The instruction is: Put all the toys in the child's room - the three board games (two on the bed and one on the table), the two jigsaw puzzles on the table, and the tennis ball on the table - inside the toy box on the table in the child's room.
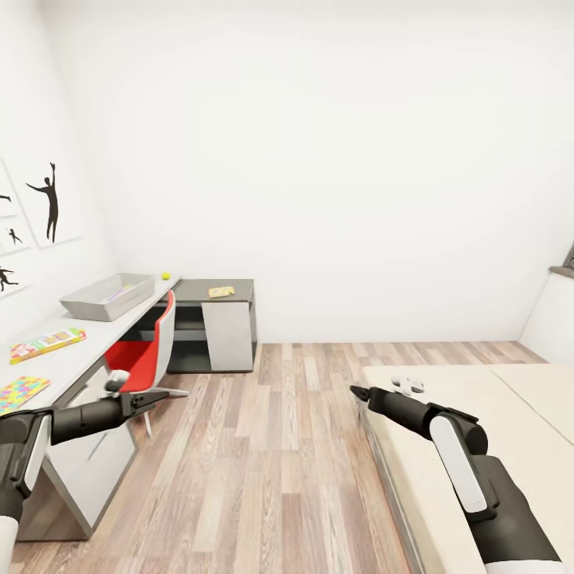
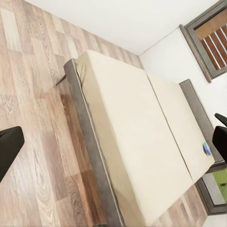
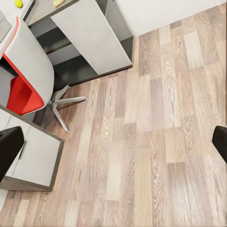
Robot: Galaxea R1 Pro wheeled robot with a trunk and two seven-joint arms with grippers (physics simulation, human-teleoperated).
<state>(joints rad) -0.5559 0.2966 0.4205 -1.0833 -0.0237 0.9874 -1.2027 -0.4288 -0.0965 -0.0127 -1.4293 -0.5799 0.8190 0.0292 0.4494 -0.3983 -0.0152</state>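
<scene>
Fingers (image 2: pixel 9 146) of the left gripper (image 1: pixel 163 396) spread wide, empty, over the plank floor (image 1: pixel 271 446); right gripper (image 1: pixel 356 392) parted likewise, holding nothing. Cream bed (image 1: pixel 478 414) at right, a small blue board game (image 2: pixel 207 149) near its headboard end. Long white table (image 1: pixel 76 351) along the left wall, bearing the grey toy box (image 1: pixel 108 296), a game box (image 1: pixel 46 344), a jigsaw puzzle (image 1: pixel 20 392) and, beyond the toy box, the tennis ball (image 1: pixel 166 276). Red chair (image 1: pixel 147 355) tucked alongside.

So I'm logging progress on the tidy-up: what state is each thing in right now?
toy box: on the table, something colourful inside
tennis ball: loose on table
jigsaw puzzle: flat on table
green-yellow board game: flat on table
left gripper: empty
right gripper: empty
</scene>
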